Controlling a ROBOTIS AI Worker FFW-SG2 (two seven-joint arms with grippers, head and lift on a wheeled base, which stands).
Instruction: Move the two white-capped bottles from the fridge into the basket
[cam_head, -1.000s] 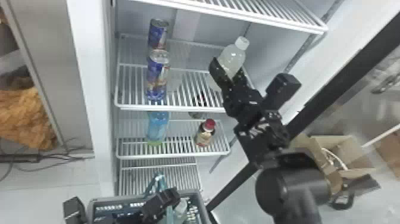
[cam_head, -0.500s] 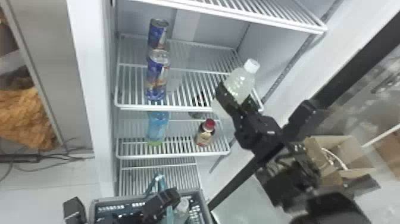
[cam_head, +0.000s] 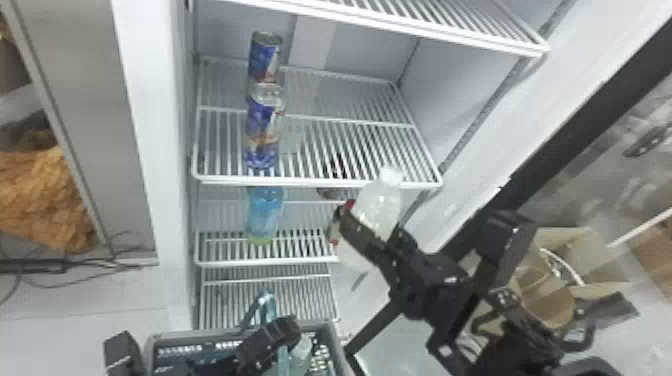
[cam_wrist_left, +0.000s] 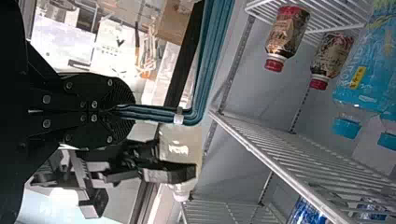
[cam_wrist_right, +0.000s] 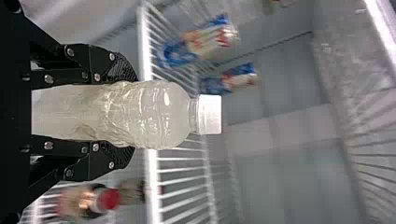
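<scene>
In the head view, my right gripper (cam_head: 370, 240) is shut on a white-capped bottle (cam_head: 384, 202), held tilted in front of the fridge's lower shelves. In the right wrist view the bottle (cam_wrist_right: 154, 114) lies between the pads of my right gripper (cam_wrist_right: 126, 115), its cap beyond the fingertips. My left gripper (cam_head: 272, 340) is over the grey basket (cam_head: 245, 331). The left wrist view has my left gripper (cam_wrist_left: 123, 113) shut on the basket's teal handle (cam_wrist_left: 156, 113). A clear bottle (cam_head: 301, 352) stands inside the basket at its right side.
Two blue cans (cam_head: 263, 132) stand on the middle shelf (cam_head: 320, 183). Below are a blue bottle (cam_head: 265, 212) and, partly behind my right gripper, a red-capped bottle (cam_head: 334, 230). The open door's dark frame (cam_head: 555, 145) and a cardboard box (cam_head: 595, 255) are at the right.
My right gripper has carried the bottle downward, from in front of the middle shelf to a lower level. The left gripper has stayed at the basket.
</scene>
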